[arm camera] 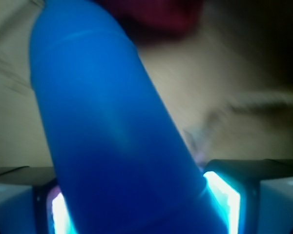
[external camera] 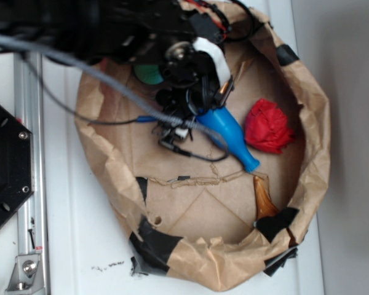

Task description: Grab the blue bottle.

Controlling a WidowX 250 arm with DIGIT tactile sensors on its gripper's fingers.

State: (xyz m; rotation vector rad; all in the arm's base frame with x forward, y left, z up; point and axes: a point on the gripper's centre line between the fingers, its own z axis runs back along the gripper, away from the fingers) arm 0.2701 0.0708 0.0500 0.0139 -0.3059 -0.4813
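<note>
The blue bottle (external camera: 229, 131) lies on its side in the middle of a big brown paper nest (external camera: 307, 184) that sits on the white bench (external camera: 80, 246). Its thin neck points toward the near edge of the nest, and its fat end is under the gripper (external camera: 200, 110).

In the wrist view, the blue bottle (arm camera: 122, 146) fills the space between the two fingers (arm camera: 224, 195). One finger is on each side of it, right up against it. The fingers look like they are pinching the fat part, but I cannot tell how hard they press. Holding the fat part makes sense, because the thin neck could slip out.

The nest has tall crumpled walls, so things cannot roll away. Inside it, a red paper wad (external camera: 269, 126) sits just beside the bottle. A green ball (external camera: 149, 74) peeks out from under the arm, near the far wall.
</note>
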